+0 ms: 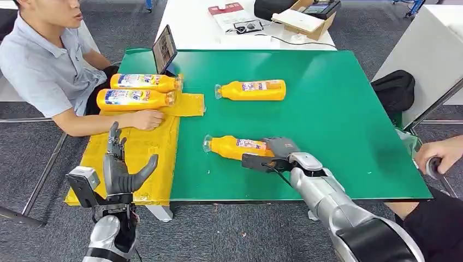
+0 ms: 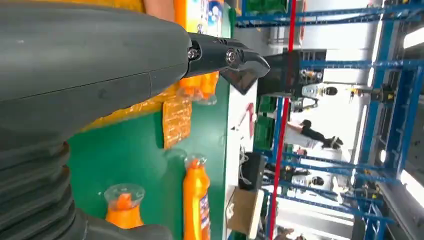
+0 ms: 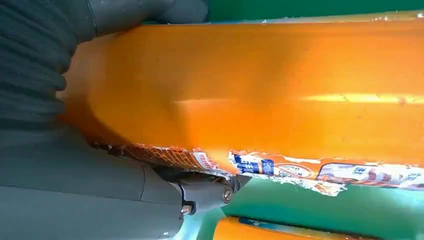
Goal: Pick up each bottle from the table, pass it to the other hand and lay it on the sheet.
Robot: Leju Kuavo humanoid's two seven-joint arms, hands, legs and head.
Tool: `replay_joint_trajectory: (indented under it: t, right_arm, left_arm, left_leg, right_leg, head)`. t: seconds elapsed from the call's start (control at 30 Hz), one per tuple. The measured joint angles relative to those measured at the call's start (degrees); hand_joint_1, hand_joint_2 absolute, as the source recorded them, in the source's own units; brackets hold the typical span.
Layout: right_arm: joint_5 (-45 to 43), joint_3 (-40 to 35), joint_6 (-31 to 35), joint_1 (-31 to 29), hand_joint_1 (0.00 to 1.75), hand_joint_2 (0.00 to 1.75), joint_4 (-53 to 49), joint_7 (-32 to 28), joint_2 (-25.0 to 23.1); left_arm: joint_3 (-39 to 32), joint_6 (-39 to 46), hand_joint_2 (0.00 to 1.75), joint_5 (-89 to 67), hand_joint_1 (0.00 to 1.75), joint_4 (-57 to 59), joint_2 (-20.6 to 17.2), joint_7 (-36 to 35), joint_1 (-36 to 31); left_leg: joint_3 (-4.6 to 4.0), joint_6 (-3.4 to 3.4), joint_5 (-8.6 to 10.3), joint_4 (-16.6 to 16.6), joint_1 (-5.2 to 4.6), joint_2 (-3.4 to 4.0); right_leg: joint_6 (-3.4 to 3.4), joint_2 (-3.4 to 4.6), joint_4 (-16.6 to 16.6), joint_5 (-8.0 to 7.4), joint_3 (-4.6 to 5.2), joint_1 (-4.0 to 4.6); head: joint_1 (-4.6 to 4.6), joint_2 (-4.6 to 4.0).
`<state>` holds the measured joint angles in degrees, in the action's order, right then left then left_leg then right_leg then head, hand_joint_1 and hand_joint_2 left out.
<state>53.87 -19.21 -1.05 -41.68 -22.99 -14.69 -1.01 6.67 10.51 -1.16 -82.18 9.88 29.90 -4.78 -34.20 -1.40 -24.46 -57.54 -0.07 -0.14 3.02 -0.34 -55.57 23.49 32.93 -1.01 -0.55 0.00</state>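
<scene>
An orange bottle [image 1: 232, 146] lies on its side near the front of the green table [image 1: 338, 120], cap to the left. My right hand [image 1: 273, 153] grips its base end, and the right wrist view has the bottle's body [image 3: 260, 90] between thumb and fingers. A second bottle [image 1: 252, 90] lies further back on the table. Two more bottles [image 1: 143, 82] [image 1: 134, 99] lie on the yellow sheet [image 1: 142, 158] at the left. My left hand [image 1: 121, 169] is raised over the sheet's near end, fingers spread and holding nothing.
A person at the left rests a hand [image 1: 147, 119] on the sheet below the two bottles. Another person's hand [image 1: 442, 155] is at the right edge. A tablet [image 1: 164, 49] stands at the table's back left, and a black bag [image 1: 394, 90] sits right of the table.
</scene>
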Motion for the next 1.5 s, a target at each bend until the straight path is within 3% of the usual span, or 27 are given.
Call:
replay_joint_trajectory:
  t: [0.13, 0.23, 0.3, 0.6, 0.8, 0.93, 1.33, 1.5]
  right_arm:
    - [-5.43, 0.39, 1.11, 0.86, 1.75, 1.75, -0.15, -3.96, 0.04]
    - [-17.41, 3.11, -5.65, 2.87, 1.75, 1.75, -2.04, -13.34, -0.22]
    - [-23.78, 4.93, -6.66, 5.94, 1.75, 1.75, -5.15, -17.03, -0.91]
    - [-39.67, 9.62, 2.28, 18.13, 1.75, 1.75, -26.83, -16.37, -4.61]
    - [-40.41, 10.27, 4.41, 22.83, 1.75, 1.75, -36.68, -16.50, -6.32]
    - [-36.21, 9.20, 4.61, 24.02, 1.75, 1.75, -39.08, -17.83, -6.47]
    - [-25.16, -1.37, 9.28, 24.14, 1.75, 1.75, -38.32, -19.91, -7.96]
    - [-22.08, -6.44, 11.45, 23.33, 1.75, 1.75, -36.90, -22.45, -7.80]
  left_arm:
    - [0.07, -1.23, 1.75, 0.33, 0.00, 0.00, -0.15, 0.00, 0.59]
    - [0.59, -3.98, 1.75, 1.03, 0.00, 0.02, -0.31, 0.04, 0.70]
    - [1.59, -6.45, 1.75, 0.44, 0.00, 0.22, -0.55, 0.22, 0.92]
    - [3.91, -7.23, 1.75, 0.68, 0.00, 0.24, -0.52, -1.64, 3.77]
    - [5.29, -8.66, 1.75, 0.74, 0.00, 0.24, -0.50, -2.21, 4.80]
    - [7.65, -12.59, 1.75, -3.59, 0.00, 0.24, -1.01, -1.49, 5.07]
    - [12.00, -18.77, 1.75, 1.89, 0.00, 0.24, -0.96, -1.40, 3.24]
    - [12.55, -25.00, 1.75, 12.72, 0.00, 0.90, -0.87, -5.25, 1.17]
  left_leg:
    - [0.08, 0.00, -0.01, 0.01, 0.00, 0.16]
    - [0.11, 0.00, -0.01, 0.01, 0.00, 0.16]
    - [0.02, 0.00, 0.00, 0.01, 0.00, 0.12]
    - [-0.43, 0.00, 0.01, 0.00, -0.01, -0.03]
    - [-0.60, -0.01, -0.01, 0.00, -0.02, -0.03]
    - [-0.61, -0.01, 0.00, 0.01, -0.02, -0.03]
    - [-0.63, 0.00, 0.00, 0.01, 0.00, -0.03]
    - [-0.65, -0.01, 0.00, 0.01, -0.01, -0.02]
  right_leg:
    - [-0.01, 0.04, 0.00, -0.01, -0.03, 0.00]
    - [-0.01, 0.04, 0.00, -0.01, -0.06, 0.00]
    - [-0.01, 0.02, 0.00, -0.01, -0.06, 0.00]
    - [0.01, -0.02, -0.02, 0.01, 0.33, -0.01]
    - [0.01, -0.01, 0.00, 0.01, 0.50, -0.02]
    - [0.01, -0.01, -0.01, 0.00, 0.49, -0.02]
    - [0.00, -0.01, -0.01, 0.01, 0.54, -0.01]
    - [0.00, -0.01, -0.01, 0.00, 0.56, -0.02]
  head:
    - [0.00, 0.00]
    - [0.00, 0.00]
    - [0.00, 0.00]
    - [0.00, 0.00]
    - [0.00, 0.00]
    - [0.02, 0.00]
    - [0.02, 0.00]
    - [0.02, 0.00]
